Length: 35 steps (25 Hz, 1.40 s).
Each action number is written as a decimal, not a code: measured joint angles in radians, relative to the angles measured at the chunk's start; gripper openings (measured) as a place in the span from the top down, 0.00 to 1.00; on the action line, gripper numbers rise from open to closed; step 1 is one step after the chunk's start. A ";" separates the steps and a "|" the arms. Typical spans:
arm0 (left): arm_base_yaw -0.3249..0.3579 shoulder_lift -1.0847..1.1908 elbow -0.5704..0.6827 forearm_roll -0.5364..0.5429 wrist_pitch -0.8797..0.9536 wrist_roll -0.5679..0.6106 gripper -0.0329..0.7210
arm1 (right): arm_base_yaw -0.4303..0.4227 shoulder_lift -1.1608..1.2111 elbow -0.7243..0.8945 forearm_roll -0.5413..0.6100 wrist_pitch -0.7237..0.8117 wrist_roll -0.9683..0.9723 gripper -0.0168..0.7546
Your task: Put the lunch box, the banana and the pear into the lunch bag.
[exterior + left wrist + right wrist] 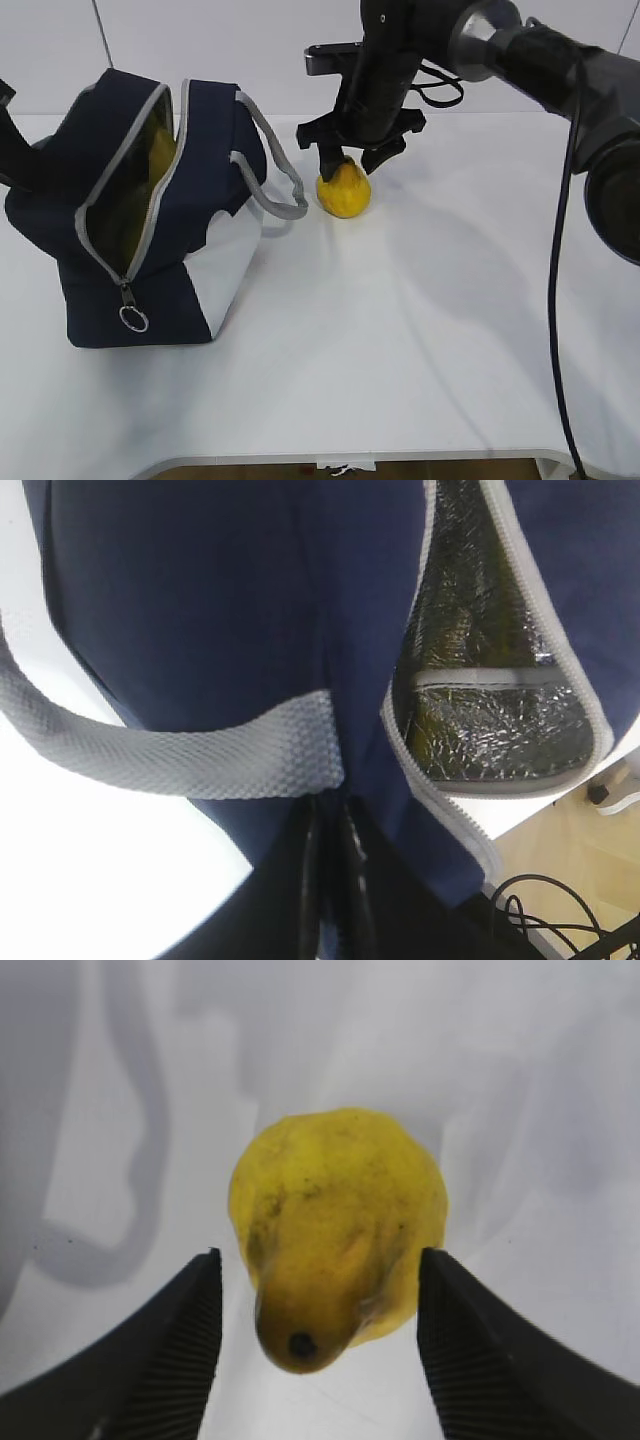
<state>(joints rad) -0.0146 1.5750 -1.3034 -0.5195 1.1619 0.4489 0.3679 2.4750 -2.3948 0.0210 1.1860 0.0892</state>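
Observation:
The navy lunch bag [200, 150] stands at the left of the table with its zipper open, and its foil lining [480, 630] shows in the left wrist view. Something yellow inside the opening looks like the banana [160, 150]. The lunch box is hidden. My left gripper [330, 880] is shut on the bag's navy fabric just below the grey handle strap [200, 755]. The orange-yellow pear [344, 190] lies on the table right of the bag. My right gripper [318, 1350] is open and comes down over the pear [335, 1230], one finger on each side with small gaps.
The bag's other grey handle [285, 170] hangs toward the pear, a short way from it. The white table [420, 330] extends to the front and right. The right arm's cable [556, 300] hangs at the right.

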 joint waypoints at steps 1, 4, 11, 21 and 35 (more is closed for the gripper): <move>0.000 0.000 0.000 0.000 0.000 0.000 0.96 | 0.000 0.000 0.000 0.000 0.000 0.000 0.37; 0.000 0.000 0.000 0.000 0.000 0.000 0.96 | 0.000 0.000 0.000 0.000 -0.001 0.000 0.47; 0.000 0.000 0.000 0.000 0.000 0.000 0.96 | 0.000 0.000 -0.001 -0.006 0.003 0.002 0.68; 0.000 0.000 0.000 0.000 0.000 0.000 0.96 | 0.000 -0.017 -0.056 -0.007 0.060 0.000 0.69; 0.000 0.000 0.000 -0.013 0.003 0.000 0.96 | 0.000 -0.236 -0.057 0.240 0.071 -0.071 0.69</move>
<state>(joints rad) -0.0146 1.5750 -1.3034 -0.5325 1.1652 0.4489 0.3679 2.2387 -2.4521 0.2608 1.2565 0.0183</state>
